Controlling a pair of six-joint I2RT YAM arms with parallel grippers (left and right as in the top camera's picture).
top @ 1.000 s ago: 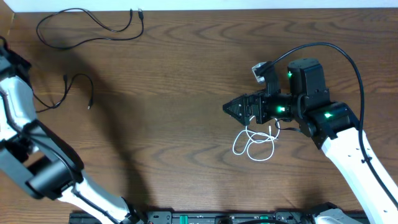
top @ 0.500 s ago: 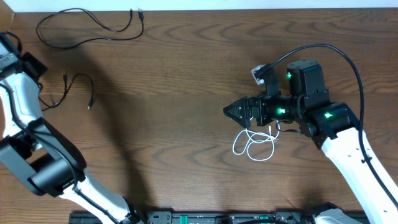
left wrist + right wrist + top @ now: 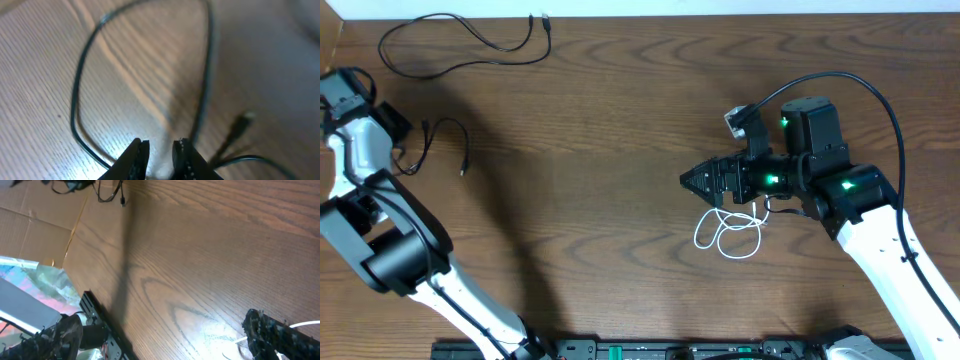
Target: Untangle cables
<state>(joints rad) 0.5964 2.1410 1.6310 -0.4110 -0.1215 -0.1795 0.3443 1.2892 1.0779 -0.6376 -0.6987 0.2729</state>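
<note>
Brown wooden tabletop (image 3: 620, 120). Right tool (image 3: 698, 180) spread wide above the looped white cord (image 3: 728, 232), right of centre. Left tool (image 3: 161, 145) narrowed to a slit beside the thin black cord (image 3: 75, 100) at the left edge; can't tell if anything is caught. Risk: the pinch misses and the cord slips.

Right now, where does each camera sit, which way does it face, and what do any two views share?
Overhead: above the brown wooden table, looking straight down; the left arm and right arm show.
Left wrist: on the left gripper, facing down at the short thin black cable; its fingertips show.
Right wrist: on the right gripper, facing low across the table; its wide-apart fingers show.
Shared: overhead and right wrist both show the coiled thin white cable.
</note>
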